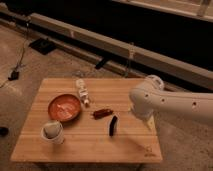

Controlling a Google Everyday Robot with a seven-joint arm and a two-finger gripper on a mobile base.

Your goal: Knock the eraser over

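Note:
The eraser point(113, 125) is a small narrow black block with a pale edge. It sits on the wooden table point(75, 150), right of centre and near the front. My white arm point(170, 102) reaches in from the right, with its rounded end over the table's right side. My gripper point(148, 122) hangs below that end, over the table's right edge. It is to the right of the eraser and apart from it.
A reddish-brown elongated object point(102, 113) lies just up and left of the eraser. A red bowl point(64, 107), a white bottle-like item point(82, 91) and a pale cup point(52, 131) are on the left half. A dark wall and cables run behind the table.

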